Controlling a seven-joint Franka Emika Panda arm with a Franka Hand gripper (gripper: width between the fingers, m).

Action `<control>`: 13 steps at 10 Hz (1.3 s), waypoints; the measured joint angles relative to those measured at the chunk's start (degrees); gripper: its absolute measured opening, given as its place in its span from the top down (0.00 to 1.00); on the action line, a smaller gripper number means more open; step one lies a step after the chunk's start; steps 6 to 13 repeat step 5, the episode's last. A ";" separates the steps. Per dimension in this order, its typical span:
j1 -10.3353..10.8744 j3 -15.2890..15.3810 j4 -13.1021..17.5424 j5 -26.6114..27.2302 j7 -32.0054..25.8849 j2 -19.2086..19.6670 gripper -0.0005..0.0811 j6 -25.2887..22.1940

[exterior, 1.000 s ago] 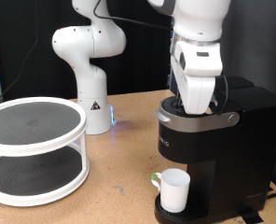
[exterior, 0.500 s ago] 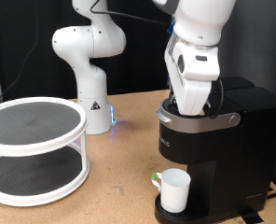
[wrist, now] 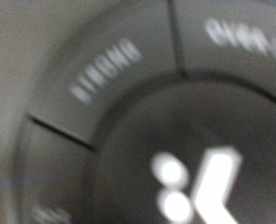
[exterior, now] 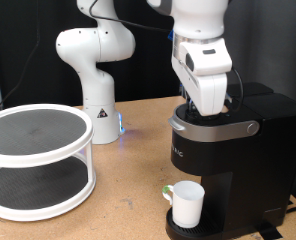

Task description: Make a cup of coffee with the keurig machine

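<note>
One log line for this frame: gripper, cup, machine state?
gripper: low over keurig machine top, fingers hidden | cup: upright on drip tray under spout | wrist view: blurred close-up of round buttons

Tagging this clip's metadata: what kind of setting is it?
Likely a robotics lab bench, not a kitchen: a second white robot arm stands idle on the wooden table, black backdrop behind, with a two-tier white rack. The end effector is at the keurig machine's top; the cup sits under it.
</note>
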 joint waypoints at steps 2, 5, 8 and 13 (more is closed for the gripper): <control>-0.02 -0.67 -1.71 4.45 -4.38 -2.87 0.99 0.99; -0.11 -1.58 -1.91 4.36 -6.21 -7.49 0.99 0.34; -0.11 -1.58 -1.91 4.36 -6.21 -7.49 0.99 0.34; -0.11 -1.58 -1.91 4.36 -6.21 -7.49 0.99 0.34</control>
